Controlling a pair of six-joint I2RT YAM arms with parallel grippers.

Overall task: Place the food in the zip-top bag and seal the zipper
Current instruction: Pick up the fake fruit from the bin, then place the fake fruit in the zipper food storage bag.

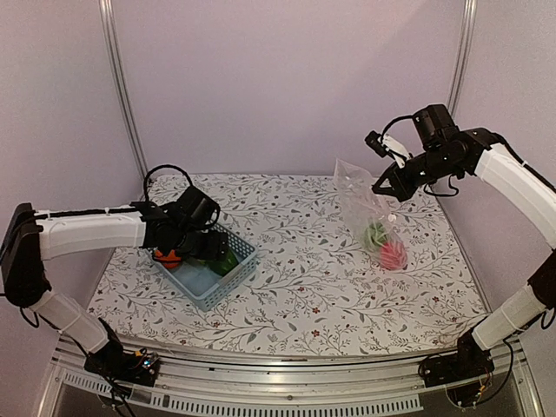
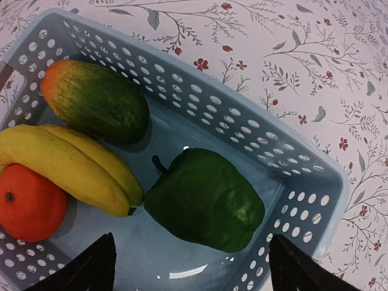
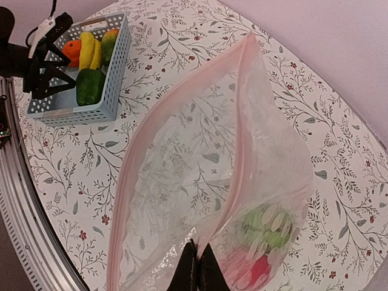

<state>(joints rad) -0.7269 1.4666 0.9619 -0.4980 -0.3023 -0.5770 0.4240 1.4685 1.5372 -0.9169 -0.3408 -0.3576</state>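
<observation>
As seen from above, shows loading partly done. At left of frame, finds the left gripper (image 1: 207,246) low over the blue basket (image 1: 217,295), jaws hidden under the wrist. At upper right, finds the right gripper (image 1: 388,187) clamped on the top edge of the zip-top bag (image 1: 365,204), hanging it mouth-up with its bottom apparently resting on the table (image 1: 304,287). Counts two items already inside, low in the bag: a green piece (image 1: 376,234) and a pinkish-red piece (image 1: 393,254).

Through the left wrist, looks straight down into the basket. Counts four items still to go: orange-green mango (image 2: 94,100) at upper left, yellow banana (image 2: 73,167) below it, orange (image 2: 30,203) at far left touching the banana, green pepper (image 2: 206,200) at centre. Shows both fingertips (image 2: 100,267) at the bottom edge, spread wide and gripping nothing, with the pepper just above the gap.

Through the right wrist, shows that gripper pinched tight on the bag's near rim at bottom centre. Shows one pinkish zipper (image 3: 239,145), parted and running up the frame around a gaping mouth. Finds the same two pieces inside at lower right.

Judged as the pick step for a third item. Calls next for lowering over the pepper, closing across its body, lifting clear of the basket wall and carrying across to the held-open mouth. Leaves sealing for later, with four items outside the bag.
</observation>
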